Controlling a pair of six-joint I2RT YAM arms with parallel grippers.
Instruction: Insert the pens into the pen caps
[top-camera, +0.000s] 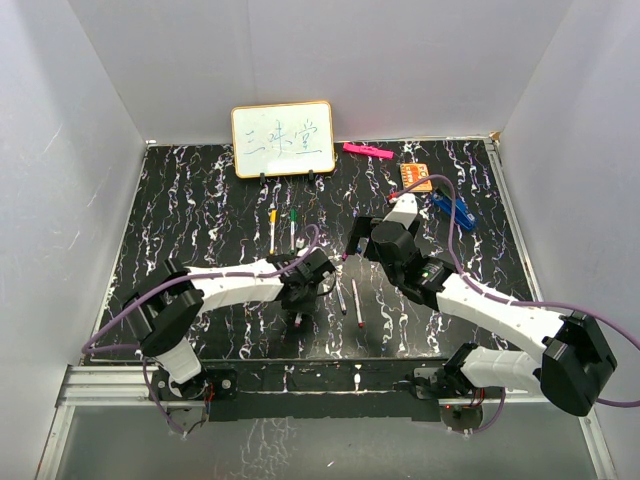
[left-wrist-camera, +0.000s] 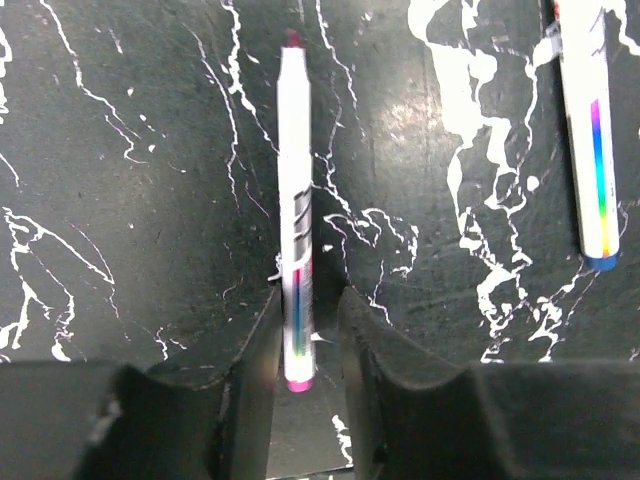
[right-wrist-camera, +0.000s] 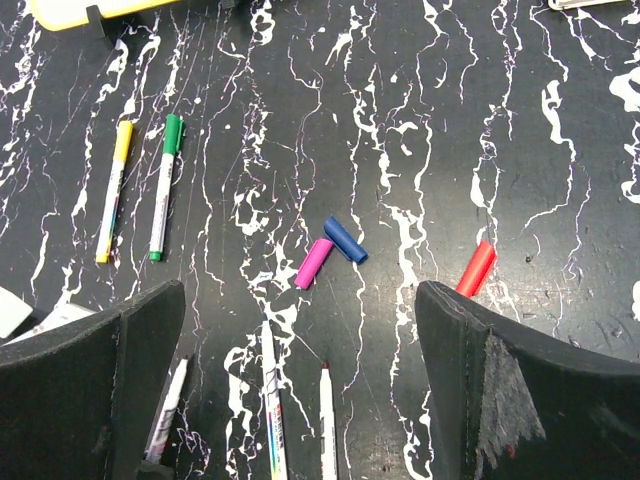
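Left fingers (left-wrist-camera: 250, 380) narrow astride pen (left-wrist-camera: 296, 180) flat on bench (left-wrist-camera: 130, 200), gap on one side: close squarely near tail end, lift level. Right fingers (right-wrist-camera: 90, 380) wide over magenta cap (right-wrist-camera: 313, 263), blue cap (right-wrist-camera: 345, 240), red cap (right-wrist-camera: 476, 268); hold clear.

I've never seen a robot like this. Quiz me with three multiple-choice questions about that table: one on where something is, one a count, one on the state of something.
1. In the right wrist view, the red cap lies:
A) right of the pink cap and blue cap
B) between them
C) on top of them

2. Loose caps in that view:
A) one
B) five
C) three

3. The right end effector is:
A) shut on a pen
B) wide open, holding nothing
C) shut on a cap

Answers:
1 A, it sits alone, off to their right.
2 C, only red, pink and blue lie loose.
3 B, its fingers stand far apart with nothing gripped.
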